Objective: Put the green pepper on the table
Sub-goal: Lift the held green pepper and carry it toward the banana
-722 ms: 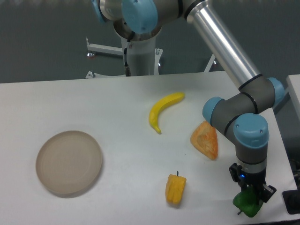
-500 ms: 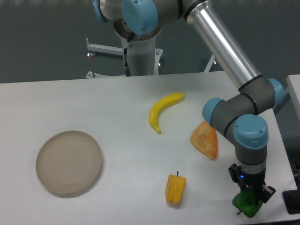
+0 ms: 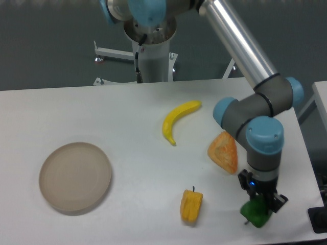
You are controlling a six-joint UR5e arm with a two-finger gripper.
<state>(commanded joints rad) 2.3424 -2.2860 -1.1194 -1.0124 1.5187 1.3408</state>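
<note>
- Since the earlier frames, the arm's wrist, the gripper [image 3: 260, 207] and the green pepper [image 3: 255, 214] have shifted left, away from the table's right edge; the pepper, formerly over the very bottom right of the tabletop, is now a little further in and slightly higher in frame.
- Camera view, arm: long silver link runs down from top centre to a grey elbow with blue caps at right; the wrist points straight down near the front right corner of the table [image 3: 102, 112].
- Gripper: black fingers are clamped on the green pepper from above; the upper part of the pepper is hidden between them.
- Green pepper: glossy green, lobed, small stem poking out at lower left. It is near the front right of the white surface; whether it touches the table cannot be told from this angle.
- Orange slice-shaped piece [image 3: 224, 152]: lies on the table just above left of the gripper, close to the wrist but apart from the pepper.
- Yellow pepper [image 3: 191, 205]: lies on the table left of the green pepper, clearly apart from it, stem pointing up-frame.
- Banana [image 3: 177, 120]: lies on the table centre, well apart from the gripper.
- Round beige plate [image 3: 75, 176]: sits on the left of the table, nothing on it.
</note>
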